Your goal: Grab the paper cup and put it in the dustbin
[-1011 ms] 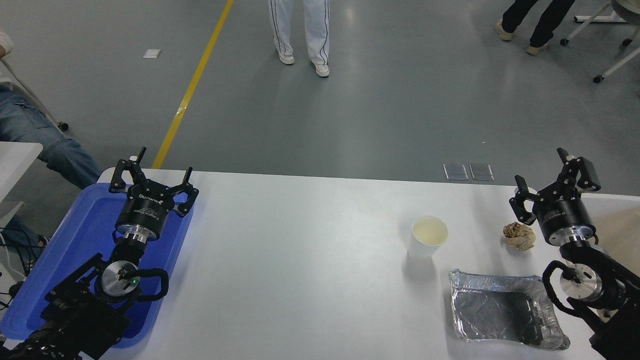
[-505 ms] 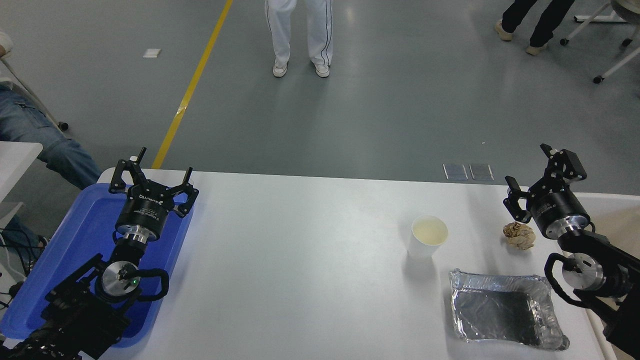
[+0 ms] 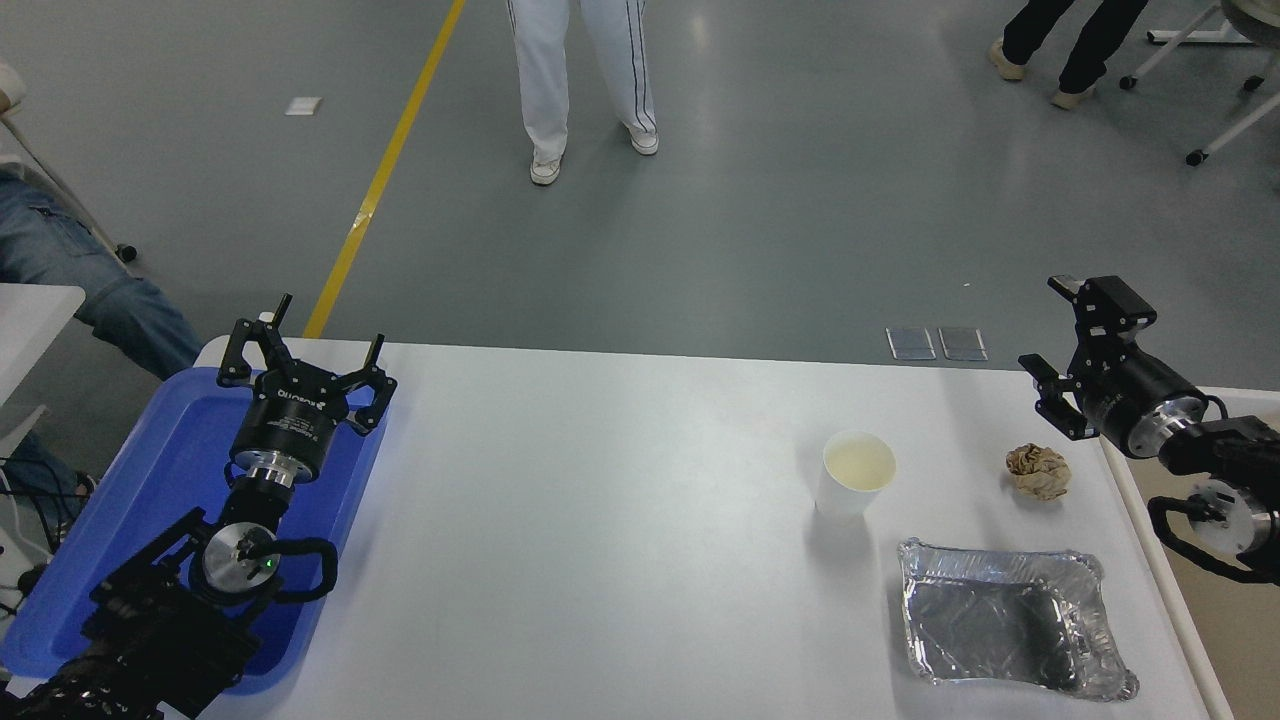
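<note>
Paper ball point(image 3: 1038, 472) between paper cup point(image 3: 855, 475) and right claw point(image 3: 1060, 335).

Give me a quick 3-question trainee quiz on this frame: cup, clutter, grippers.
1. True or false: the paper cup stands upright on the white table, held by no gripper.
2. Which thing lies nearest the right gripper? A) foil tray B) crumpled brown paper ball C) blue tray
3. Fill in: the left gripper, open, is parked over the ____ tray.

Key: 1 true. 2 B; the ball sits just below the open right gripper, apart from it. 3 blue.
</note>
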